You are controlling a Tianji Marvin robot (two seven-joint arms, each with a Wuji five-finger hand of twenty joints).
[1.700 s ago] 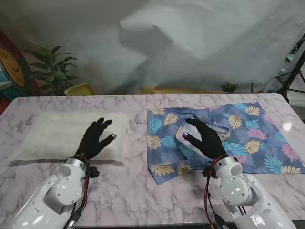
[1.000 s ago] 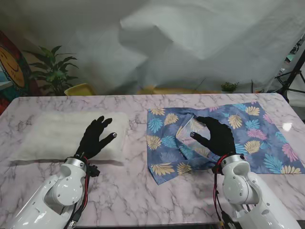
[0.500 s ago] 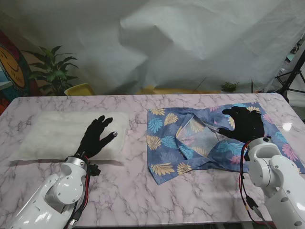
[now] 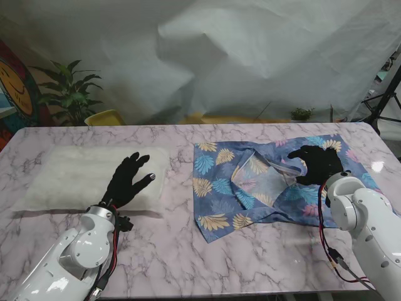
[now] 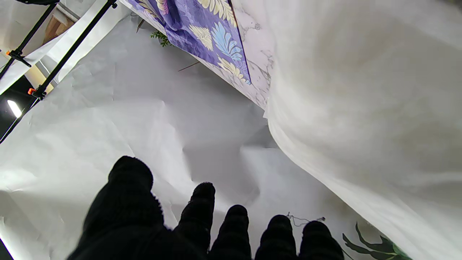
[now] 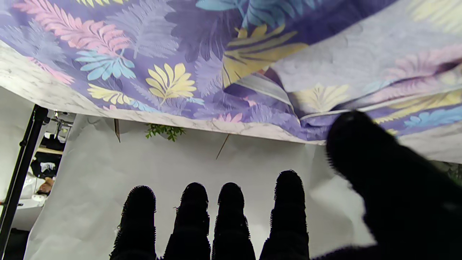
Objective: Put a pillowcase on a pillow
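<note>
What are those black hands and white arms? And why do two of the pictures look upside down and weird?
Those are a robot's two arms, each ending in a five-finger hand in a black glove. One camera sits high on its stand, looking down at the marble table. There the left hand hovers, fingers spread, over a white pillow. The right hand is over a blue leafy pillowcase, whose top layer is rumpled up; whether it grips the cloth is unclear. The other two cameras ride on the wrists, looking along the fingers, and their pictures come out upside down.
</note>
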